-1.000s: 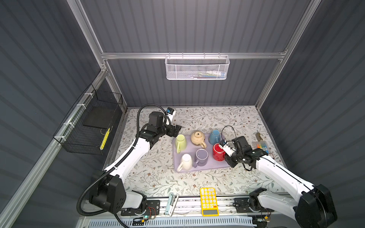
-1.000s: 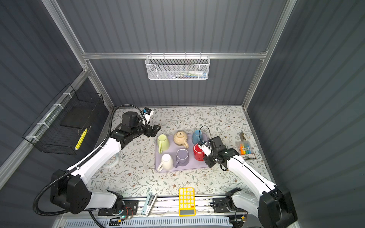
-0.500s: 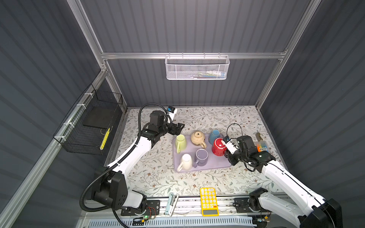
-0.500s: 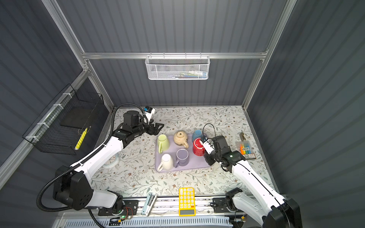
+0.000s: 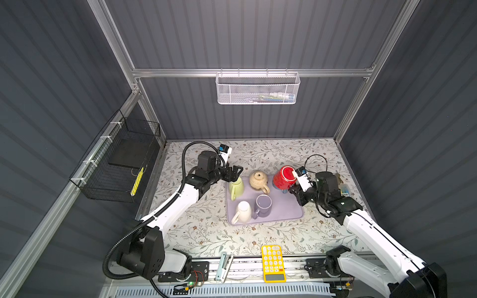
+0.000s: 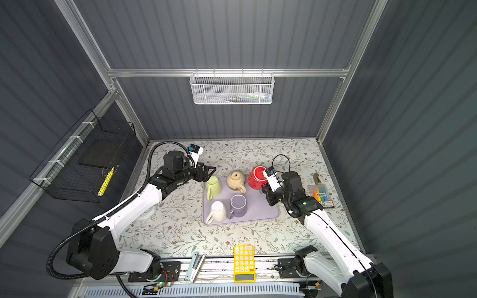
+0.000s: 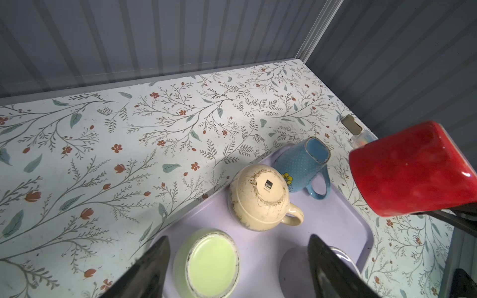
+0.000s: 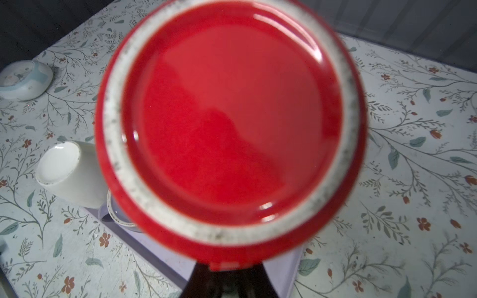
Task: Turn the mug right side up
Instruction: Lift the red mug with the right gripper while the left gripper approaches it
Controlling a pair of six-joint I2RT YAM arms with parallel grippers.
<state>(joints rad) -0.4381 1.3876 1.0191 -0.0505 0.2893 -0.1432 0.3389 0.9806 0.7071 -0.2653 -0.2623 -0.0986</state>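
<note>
**Red mug point(image 5: 283, 177) caught mid-turn**

It hangs tilted above the far right corner of the lilac tray point(image 5: 286, 214), base toward the right wrist camera. The right gripper point(image 5: 293, 190) is clamped on it. The left gripper point(image 5: 236, 171) gapes empty over the green mug point(image 5: 236, 185). I judge the flip half done: next the wrist must roll the mouth upward, then lower it clear of the blue mug point(image 7: 302, 165).
</note>
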